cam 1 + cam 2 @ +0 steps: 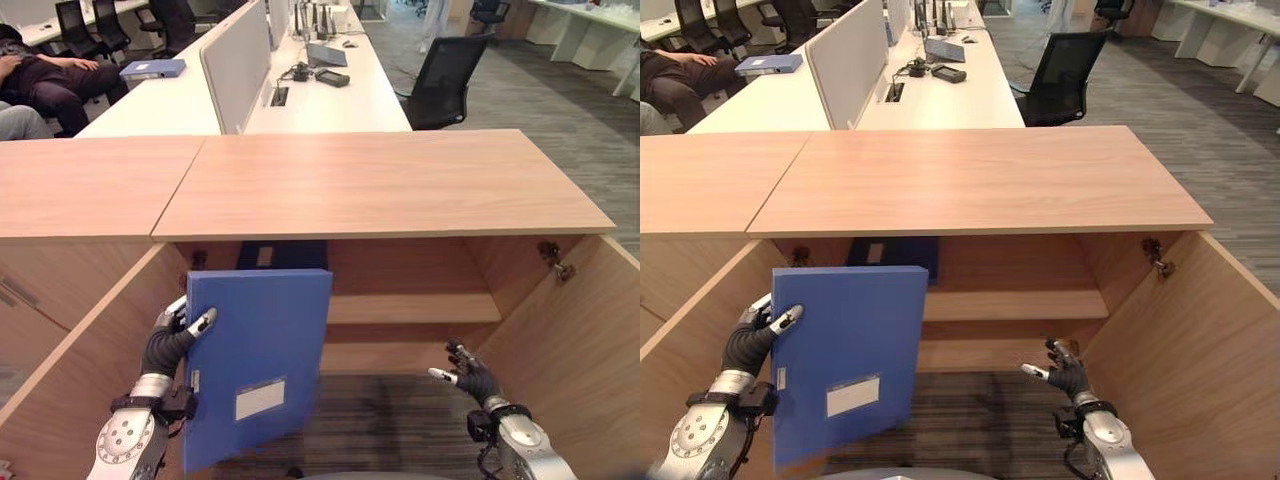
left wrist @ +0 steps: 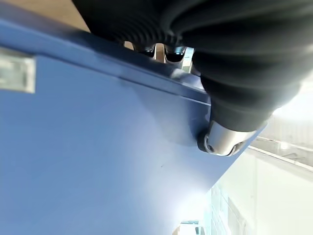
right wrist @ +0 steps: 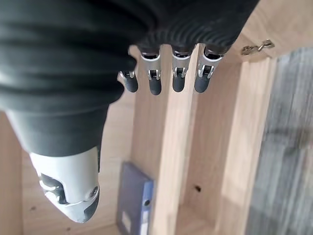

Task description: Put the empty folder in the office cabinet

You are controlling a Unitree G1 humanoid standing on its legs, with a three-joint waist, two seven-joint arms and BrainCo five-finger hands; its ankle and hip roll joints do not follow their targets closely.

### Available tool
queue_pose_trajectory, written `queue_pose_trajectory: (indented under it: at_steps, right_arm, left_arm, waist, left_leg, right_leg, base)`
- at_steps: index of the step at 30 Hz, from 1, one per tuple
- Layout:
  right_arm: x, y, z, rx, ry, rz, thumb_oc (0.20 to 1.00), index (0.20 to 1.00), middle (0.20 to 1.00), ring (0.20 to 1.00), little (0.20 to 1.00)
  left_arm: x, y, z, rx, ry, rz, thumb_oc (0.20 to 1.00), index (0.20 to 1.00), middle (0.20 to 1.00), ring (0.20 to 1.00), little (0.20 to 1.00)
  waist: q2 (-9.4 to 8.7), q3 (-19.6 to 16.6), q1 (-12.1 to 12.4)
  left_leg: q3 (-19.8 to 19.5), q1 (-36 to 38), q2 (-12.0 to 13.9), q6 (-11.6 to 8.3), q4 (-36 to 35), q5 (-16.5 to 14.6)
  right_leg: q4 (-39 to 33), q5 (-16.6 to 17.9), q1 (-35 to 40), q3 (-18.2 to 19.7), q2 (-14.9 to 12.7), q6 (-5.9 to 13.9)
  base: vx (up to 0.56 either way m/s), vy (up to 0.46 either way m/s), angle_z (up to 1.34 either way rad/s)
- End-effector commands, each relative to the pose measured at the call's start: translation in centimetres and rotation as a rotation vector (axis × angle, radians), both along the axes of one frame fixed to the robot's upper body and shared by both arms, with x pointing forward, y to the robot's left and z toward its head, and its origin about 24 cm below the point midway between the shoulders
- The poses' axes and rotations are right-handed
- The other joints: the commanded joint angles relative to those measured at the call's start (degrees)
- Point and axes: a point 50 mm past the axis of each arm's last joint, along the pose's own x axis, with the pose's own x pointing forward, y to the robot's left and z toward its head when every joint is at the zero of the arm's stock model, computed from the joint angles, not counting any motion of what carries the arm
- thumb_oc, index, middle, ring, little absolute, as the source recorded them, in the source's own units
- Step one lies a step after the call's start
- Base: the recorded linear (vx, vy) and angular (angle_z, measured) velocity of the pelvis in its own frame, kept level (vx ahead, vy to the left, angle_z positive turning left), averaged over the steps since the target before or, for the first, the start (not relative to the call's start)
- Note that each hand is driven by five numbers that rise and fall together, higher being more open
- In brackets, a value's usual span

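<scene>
While the left hand (image 1: 172,340) pinches its left edge, thumb on the front cover and fingers behind, the blue folder (image 1: 260,362) hangs upright, slightly tilted, in front of the open cabinet (image 1: 380,185), at its left side and not yet on a shelf. White label (image 1: 260,399) on the cover faces the camera. Right hand (image 1: 468,374) is empty, low at the opening's right, fingers relaxed and spread. Another blue folder (image 3: 134,205) already lies flat inside. Shelf (image 1: 412,308) sits behind. Both doors (image 1: 590,360) are swung wide. Beyond: desk (image 1: 330,100), black chair (image 1: 445,80), person (image 1: 45,75) seated far left.
</scene>
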Motion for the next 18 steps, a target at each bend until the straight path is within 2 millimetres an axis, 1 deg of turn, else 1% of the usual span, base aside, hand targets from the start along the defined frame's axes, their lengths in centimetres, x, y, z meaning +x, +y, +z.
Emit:
queue_pose_trajectory:
  at_steps: [1, 3, 5, 6, 8, 12, 15, 18]
  right_arm:
    - [2.8, 1.7, 1.7, 0.119, -0.107, 0.093, 1.0, 1.0, 1.0, 1.0, 1.0]
    - [3.1, 2.2, 2.2, 0.162, -0.123, 0.127, 1.0, 1.0, 1.0, 1.0, 1.0]
    - [3.6, 3.5, 3.0, 0.305, -0.152, 0.19, 1.0, 1.0, 1.0, 1.0, 1.0]
    - [3.6, 3.7, 3.1, 0.324, -0.152, 0.2, 1.0, 1.0, 1.0, 1.0, 1.0]
    - [4.0, 5.5, 3.3, 0.383, -0.144, 0.302, 1.0, 1.0, 1.0, 1.0, 1.0]
    - [4.6, 7.7, 3.4, 0.361, -0.122, 0.438, 1.0, 1.0, 1.0, 1.0, 1.0]
    - [4.9, 9.0, 3.5, 0.365, -0.12, 0.5, 1.0, 1.0, 1.0, 1.0, 1.0]
    - [5.4, 10.8, 4.0, 0.387, -0.138, 0.563, 1.0, 1.0, 1.0, 1.0, 1.0]
  left_arm:
    - [1.6, -0.7, 3.8, 0.061, -0.21, -0.065, 0.2, 0.2, 0.2, 0.2, 0.2]
    - [1.7, -0.8, 4.0, 0.065, -0.221, -0.075, 0.2, 0.2, 0.2, 0.2, 0.2]
    - [2.1, -0.9, 3.9, 0.072, -0.227, -0.087, 0.2, 0.2, 0.2, 0.2, 0.2]
    - [2.1, -0.9, 3.9, 0.071, -0.229, -0.09, 0.2, 0.2, 0.2, 0.2, 0.2]
    - [2.6, -1.4, 4.3, 0.058, -0.26, -0.121, 0.2, 0.2, 0.2, 0.2, 0.2]
    - [3.3, -2.8, 4.9, 0.031, -0.297, -0.189, 0.2, 0.2, 0.2, 0.2, 0.2]
    - [3.6, -3.6, 5.1, 0.017, -0.309, -0.229, 0.2, 0.2, 0.2, 0.2, 0.2]
    - [4.2, -4.6, 5.2, 0.012, -0.318, -0.273, 0.2, 0.2, 0.2, 0.2, 0.2]
  waist:
    - [-2.53, 0.0, 0.1]
    - [-2.64, -0.1, 0.2]
    - [-2.79, -0.2, 0.5]
    - [-2.81, -0.1, 0.6]
    - [-2.92, -0.2, 1.1]
    - [-3.05, -0.3, 1.4]
    - [-3.07, -0.3, 1.6]
    - [-3.11, -0.5, 1.8]
  left_leg:
    - [-2.3, 1.3, -0.9, 0.48, 0.2, -6.3]
    - [-2.2, 1.2, -0.8, 0.38, 0.2, -6.2]
    - [-2.1, 1.2, -0.7, 0.23, 0.2, -6.2]
    - [-2.1, 1.2, -0.7, 0.19, 0.2, -6.1]
    - [-2.1, 1.1, -0.6, 0.04, 0.2, -6.0]
    - [-2.1, 1.0, -0.6, -0.06, 0.2, -6.0]
    - [-2.2, 0.9, -0.6, -0.05, 0.2, -5.9]
    - [-2.2, 0.9, -0.5, -0.04, 0.2, -5.9]
  right_leg:
    - [0.5, -4.2, 1.3, -0.7, -0.2, 0.67]
    - [0.5, -4.2, 1.3, -0.7, -0.2, 0.68]
    - [0.5, -4.2, 1.3, -0.8, -0.3, 0.68]
    - [0.5, -4.2, 1.3, -0.9, -0.3, 0.69]
    - [0.5, -4.2, 1.3, -1.0, -0.3, 0.7]
    - [0.5, -4.2, 1.2, -1.1, -0.4, 0.7]
    - [0.5, -4.2, 1.2, -1.1, -0.4, 0.67]
    - [0.5, -4.1, 1.2, -1.0, -0.4, 0.65]
  base:
    - [0.0, 0.0, 0.0]
    - [0.0, 0.0, 0.0]
    - [0.0, 0.0, 0.0]
    - [0.0, 0.0, 0.0]
    - [0.0, 0.0, 0.0]
    - [0.0, 0.0, 0.0]
    - [0.0, 0.0, 0.0]
    - [0.0, 0.0, 0.0]
